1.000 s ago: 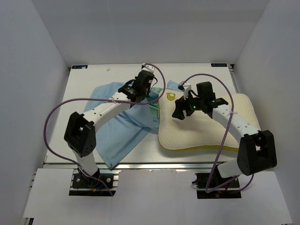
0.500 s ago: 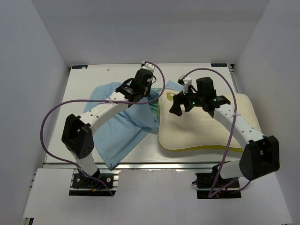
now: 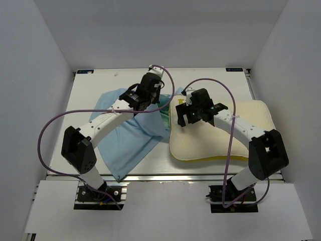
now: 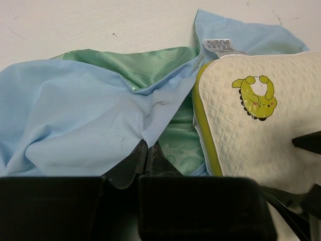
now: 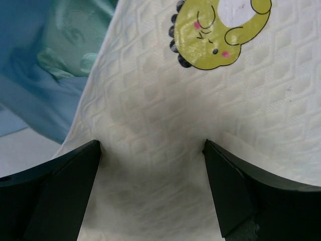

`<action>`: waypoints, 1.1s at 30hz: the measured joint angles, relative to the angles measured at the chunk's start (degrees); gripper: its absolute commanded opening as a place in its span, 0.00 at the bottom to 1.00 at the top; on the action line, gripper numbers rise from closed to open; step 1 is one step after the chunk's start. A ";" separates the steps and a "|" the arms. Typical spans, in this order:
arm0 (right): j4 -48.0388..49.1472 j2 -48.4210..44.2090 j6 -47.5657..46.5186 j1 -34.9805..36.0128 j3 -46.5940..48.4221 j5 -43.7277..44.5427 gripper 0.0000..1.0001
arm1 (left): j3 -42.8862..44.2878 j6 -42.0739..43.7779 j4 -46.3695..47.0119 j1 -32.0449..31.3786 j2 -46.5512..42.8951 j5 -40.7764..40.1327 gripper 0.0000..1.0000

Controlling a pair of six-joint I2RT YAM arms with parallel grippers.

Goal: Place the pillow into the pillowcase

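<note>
Pillowcase (image 3: 131,140) slants lower left to upper centre, with table (image 3: 210,80) showing above. Pillow (image 3: 220,143) lies lengthwise left-right at centre right, its dinosaur corner (image 4: 255,97) overlapping the green lining. Left gripper (image 4: 147,149) pinches blue fabric. Right gripper (image 5: 151,144), spread wide, presses that corner.

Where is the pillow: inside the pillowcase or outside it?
Outside. The pillow lies bare, its dimpled top uncovered; the pillowcase lies crumpled beside it and covers no part of its top.

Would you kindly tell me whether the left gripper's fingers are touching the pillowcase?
Touching. The left wrist view shows the left gripper shut, its fingers pinching a fold of the light blue pillowcase between their tips.
</note>
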 measured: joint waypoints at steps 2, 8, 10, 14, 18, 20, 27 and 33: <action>-0.37 0.87 0.44 0.17 0.02 1.11 0.85 | -0.13 -0.26 -0.09 0.00 -0.81 0.13 0.03; 1.07 8.44 1.42 0.17 0.79 0.28 0.24 | -0.24 -1.20 -0.52 0.00 -1.95 1.53 0.03; 1.16 10.67 1.42 -0.20 2.19 -1.29 0.09 | -0.57 -1.40 -0.55 0.00 -2.29 1.88 0.03; 1.03 11.10 1.18 -1.55 3.08 -5.64 0.00 | -1.64 -1.79 -1.18 0.00 -3.21 2.43 0.03; 0.96 7.52 -1.62 -3.06 1.51 -11.04 0.00 | -2.93 -1.79 -1.42 0.00 -4.20 2.73 0.03; -0.26 4.57 -3.76 -3.23 0.68 -13.84 0.00 | -2.93 -1.77 -1.44 0.00 -4.44 2.75 0.04; -10.88 -1.53 -12.11 -1.07 0.83 -20.76 0.00 | 1.46 -1.14 -2.89 0.00 -4.28 2.67 0.04; -12.87 -3.37 -14.38 2.40 0.83 -20.24 0.00 | 5.57 -1.09 -3.48 0.00 -4.26 3.23 0.03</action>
